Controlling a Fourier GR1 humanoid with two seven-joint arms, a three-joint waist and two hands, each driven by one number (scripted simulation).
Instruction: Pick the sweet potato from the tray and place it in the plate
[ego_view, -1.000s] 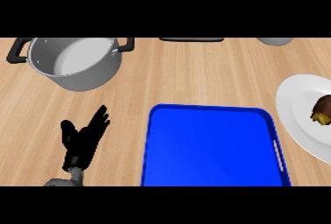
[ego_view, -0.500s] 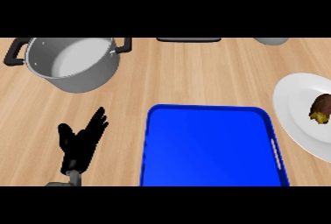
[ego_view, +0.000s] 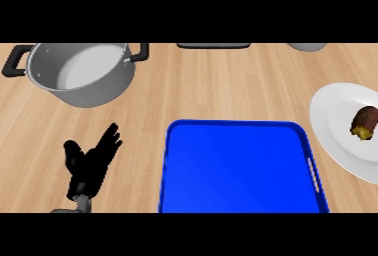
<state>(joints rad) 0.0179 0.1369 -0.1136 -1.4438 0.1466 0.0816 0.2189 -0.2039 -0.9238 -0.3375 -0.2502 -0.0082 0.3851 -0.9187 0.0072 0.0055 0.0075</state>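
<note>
Head view is showing me only my left black hand (ego_view: 90, 165), which is resting open at the lower left over the light wooden counter (ego_view: 221, 85), fingers straight and pointing up and slightly right, thumb spread to the left, holding nothing. My right hand is not appearing anywhere, so I am saying nothing about its fingers. Just to the right of the left hand, the bright blue rectangular tray (ego_view: 240, 170) is lying flat with nothing on it. Beyond its right edge, the white round plate (ego_view: 336, 132) is sitting partly cut off by the frame, and the brown sweet potato (ego_view: 363, 121) is lying on it near the right border. Up at the far left, a grey metal pot with black handles (ego_view: 81, 72) is standing upright, well apart from the tray.
</note>
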